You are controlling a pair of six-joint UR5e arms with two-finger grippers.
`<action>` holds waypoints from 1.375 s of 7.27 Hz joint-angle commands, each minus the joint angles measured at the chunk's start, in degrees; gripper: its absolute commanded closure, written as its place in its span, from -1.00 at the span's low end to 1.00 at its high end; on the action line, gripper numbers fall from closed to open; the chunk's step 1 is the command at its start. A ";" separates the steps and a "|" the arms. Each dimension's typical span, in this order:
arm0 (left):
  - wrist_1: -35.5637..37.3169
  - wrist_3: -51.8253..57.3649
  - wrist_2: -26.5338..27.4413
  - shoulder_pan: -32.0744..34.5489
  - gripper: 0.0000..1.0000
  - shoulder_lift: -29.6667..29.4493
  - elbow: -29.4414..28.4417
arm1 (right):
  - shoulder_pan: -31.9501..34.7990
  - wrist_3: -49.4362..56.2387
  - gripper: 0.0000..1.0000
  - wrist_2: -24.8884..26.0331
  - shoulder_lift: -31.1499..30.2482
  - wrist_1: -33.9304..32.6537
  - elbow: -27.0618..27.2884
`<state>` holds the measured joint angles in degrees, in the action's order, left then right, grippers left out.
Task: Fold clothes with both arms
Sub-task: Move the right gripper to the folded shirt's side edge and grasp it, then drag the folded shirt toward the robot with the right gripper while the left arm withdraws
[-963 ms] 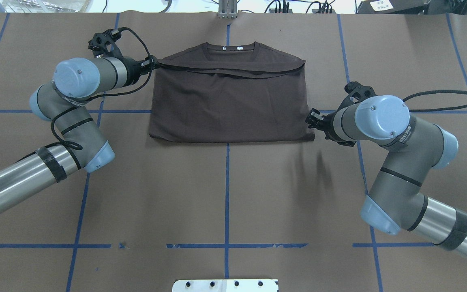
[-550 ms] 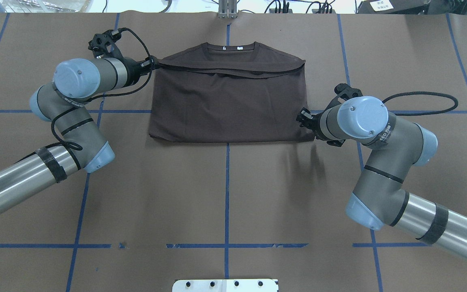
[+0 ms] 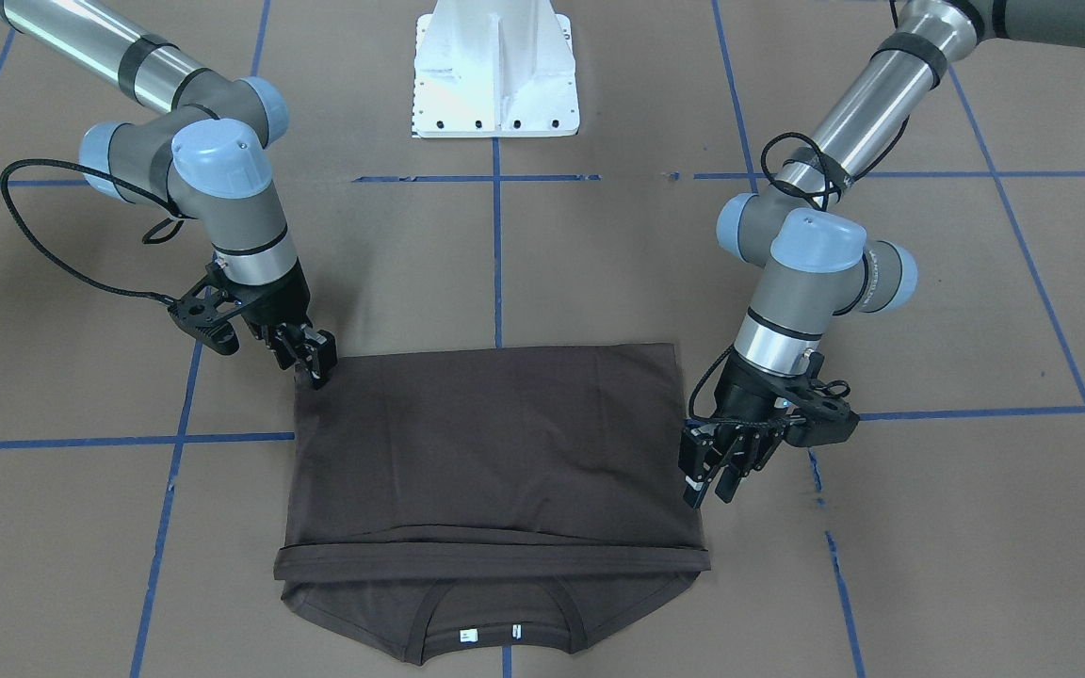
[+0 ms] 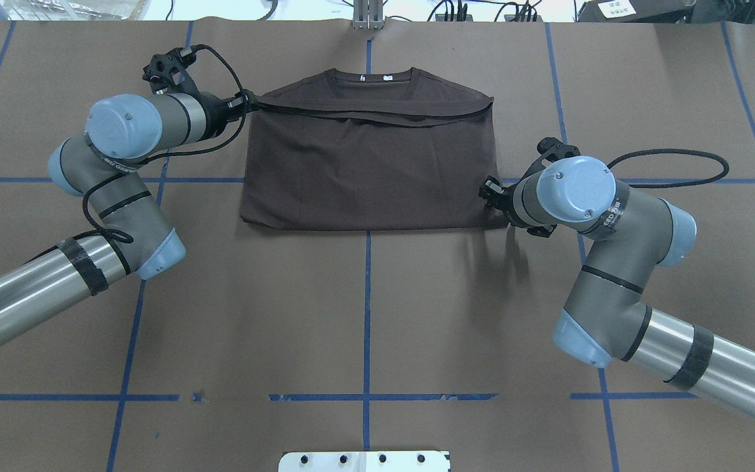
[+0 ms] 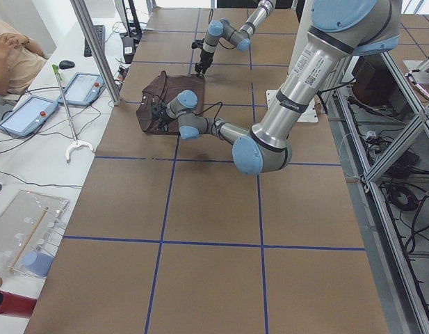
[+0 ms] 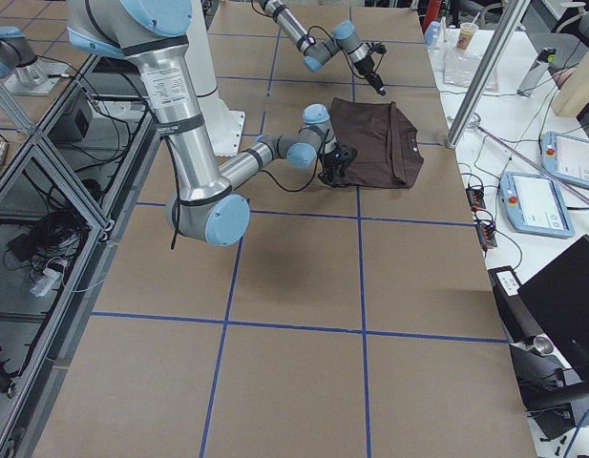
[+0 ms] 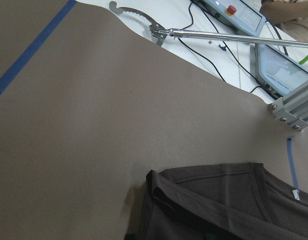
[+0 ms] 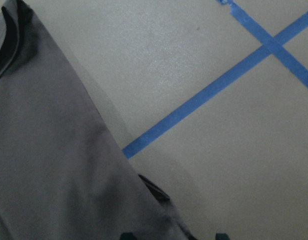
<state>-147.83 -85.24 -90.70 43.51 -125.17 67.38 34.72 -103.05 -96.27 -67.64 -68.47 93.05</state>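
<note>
**A:** Which step is this?

**B:** The T-shirt (image 4: 371, 170) lies flat on the table (image 4: 364, 314), its hem doubled up just short of the collar (image 4: 369, 77), so I judge one fold done. The right pincer (image 3: 316, 370) is spread at the near right corner. The left pincer (image 3: 710, 490) hovers by the far left corner, apparently spread and pinching nothing.

**A:** And next?

**B:** Probably close on both layers, then drag the corner toward the robot's base.

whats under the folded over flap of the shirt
Its own upper half: only the collar and white neck tags show past the flap. The chest beneath is covered.
</note>
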 commanded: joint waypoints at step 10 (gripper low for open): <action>0.88 -0.27 -0.44 -2.10 -0.16 1.93 10.46 | -16.99 -3.54 1.00 -6.28 -29.16 -0.70 38.37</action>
<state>-147.17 -85.44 -90.98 42.48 -124.67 74.09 24.57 -104.62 -100.35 -88.87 -68.98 121.92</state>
